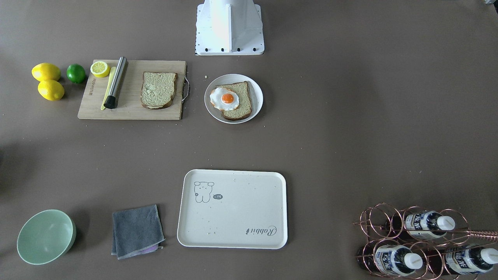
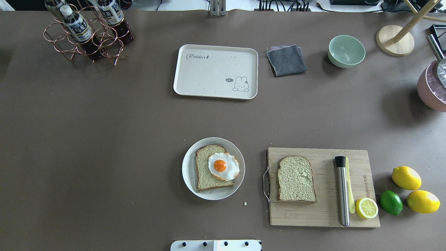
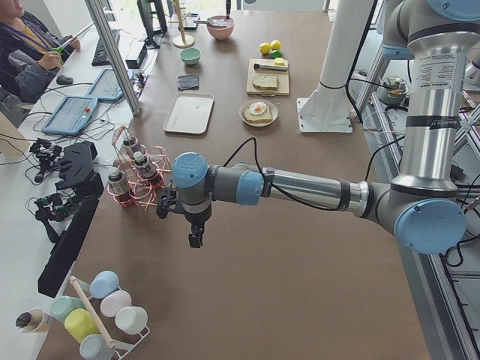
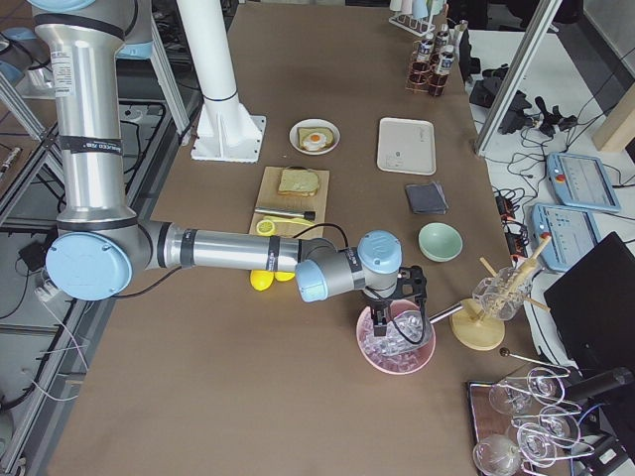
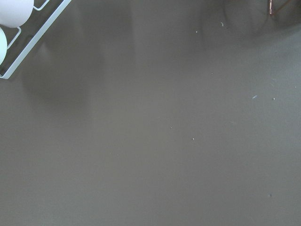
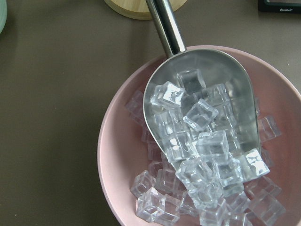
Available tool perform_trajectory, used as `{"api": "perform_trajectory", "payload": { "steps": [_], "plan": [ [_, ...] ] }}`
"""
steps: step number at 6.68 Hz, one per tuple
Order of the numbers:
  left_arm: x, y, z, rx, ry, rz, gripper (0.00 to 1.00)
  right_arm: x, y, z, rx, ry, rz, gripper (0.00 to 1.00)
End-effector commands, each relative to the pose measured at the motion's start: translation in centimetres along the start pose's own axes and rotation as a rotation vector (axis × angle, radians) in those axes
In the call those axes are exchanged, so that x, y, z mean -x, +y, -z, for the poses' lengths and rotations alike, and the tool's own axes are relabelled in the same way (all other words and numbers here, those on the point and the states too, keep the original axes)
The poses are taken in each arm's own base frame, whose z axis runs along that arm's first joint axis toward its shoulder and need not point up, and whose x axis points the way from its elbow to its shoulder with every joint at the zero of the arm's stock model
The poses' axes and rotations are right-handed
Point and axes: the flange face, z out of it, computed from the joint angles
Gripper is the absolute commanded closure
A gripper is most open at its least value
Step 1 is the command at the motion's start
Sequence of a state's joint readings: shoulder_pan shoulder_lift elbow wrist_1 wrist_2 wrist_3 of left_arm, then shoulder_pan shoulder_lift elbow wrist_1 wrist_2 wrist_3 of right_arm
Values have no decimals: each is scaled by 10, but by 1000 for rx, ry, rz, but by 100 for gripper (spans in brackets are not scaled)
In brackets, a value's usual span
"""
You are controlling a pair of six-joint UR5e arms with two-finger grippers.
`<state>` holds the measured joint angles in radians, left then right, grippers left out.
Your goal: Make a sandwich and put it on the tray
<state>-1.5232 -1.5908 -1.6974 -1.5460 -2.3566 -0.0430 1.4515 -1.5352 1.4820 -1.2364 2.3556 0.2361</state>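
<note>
Wooden board (image 2: 324,216) w/ half lemon (image 2: 366,208), grey cloth (image 2: 286,60), green bowl (image 2: 346,51), pink bowl (image 6: 115,141) (ice (image 6: 211,143) inside)

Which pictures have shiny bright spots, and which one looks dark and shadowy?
Front-facing view: the white robot base is washed out by glare. Right wrist view: the ice cubes and metal scoop sparkle with highlights. Left wrist view: mostly dim brown table with soft, blurry shadows near the top.

Cream-white rounded-rectangle tray (image 2: 209,76): dark line drawing, "Rabbit" script. Round white plate (image 2: 188,170); greenish-tan brown-crusted bread slice (image 2: 204,174); white fried egg (image 2: 230,170), orange yolk. Second bread slice (image 2: 296,179): same colours. Pale wooden cutting board (image 2: 324,209), yellow lemons (image 2: 406,177), green lime (image 2: 391,202), mint-green bowl (image 2: 346,51), dark grey cloth (image 2: 286,60).
</note>
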Motion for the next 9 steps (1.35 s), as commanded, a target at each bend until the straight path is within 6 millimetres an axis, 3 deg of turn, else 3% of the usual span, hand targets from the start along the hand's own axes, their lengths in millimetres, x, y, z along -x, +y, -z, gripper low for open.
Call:
{"api": "perform_trajectory", "payload": {
  "steps": [1, 2, 5, 6, 8, 9],
  "plan": [
    [-1, 0, 1, -2, 0, 0, 2, -3, -2, 8, 21, -25, -32, 0],
    [-1, 0, 1, -2, 0, 0, 2, 1, -1, 20, 7, -45, -33, 0],
    [-17, -1, 17, -34, -1, -42, 2, -8, 8, 20, -4, -6, -47, 0],
    [-13, 2, 15, -58, 4, -63, 2, -12, 26, 19, 3, -10, -52, 0],
    [10, 17, -7, -71, 4, -67, 2, 9, 71, 50, -42, -4, -12, 0],
    [13, 21, -10, -64, 5, -64, 2, 22, 77, 62, -59, -10, 8, 0]
  ]
}}
